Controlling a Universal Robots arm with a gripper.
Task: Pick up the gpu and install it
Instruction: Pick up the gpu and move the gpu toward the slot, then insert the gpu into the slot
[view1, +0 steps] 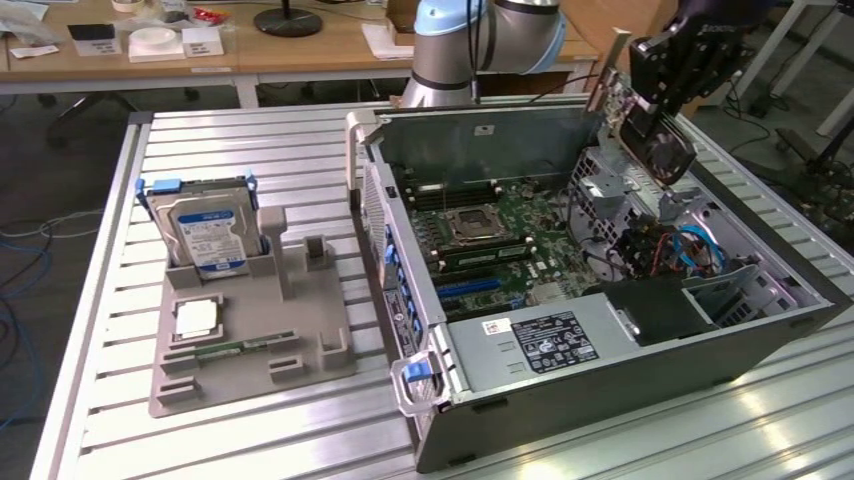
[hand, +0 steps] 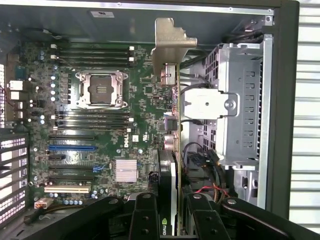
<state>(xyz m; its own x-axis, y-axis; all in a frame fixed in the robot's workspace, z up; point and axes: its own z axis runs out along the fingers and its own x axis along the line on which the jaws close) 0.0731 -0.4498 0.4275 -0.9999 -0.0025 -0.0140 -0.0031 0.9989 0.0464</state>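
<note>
The gpu (view1: 654, 135), a dark card with a black cooler and a silver end bracket (view1: 611, 75), hangs in the air above the far right corner of the open computer case (view1: 601, 400). My gripper (view1: 681, 60) is shut on it from above. In the wrist view the gpu (hand: 172, 150) is seen edge-on between my two black fingers (hand: 145, 215), with its bracket (hand: 167, 45) pointing away. Below it lies the green motherboard (hand: 100, 115) with its blue slot (hand: 72, 148). The card is apart from the board and stands over the gap beside the drive cage (hand: 240, 100).
On the exterior view's left a grey fixture tray (view1: 247, 340) holds an upright silver hard drive (view1: 200, 230) with a blue label and a flat memory stick (view1: 234, 350). Cables (view1: 681, 245) and a metal drive cage (view1: 654, 310) fill the case's right side.
</note>
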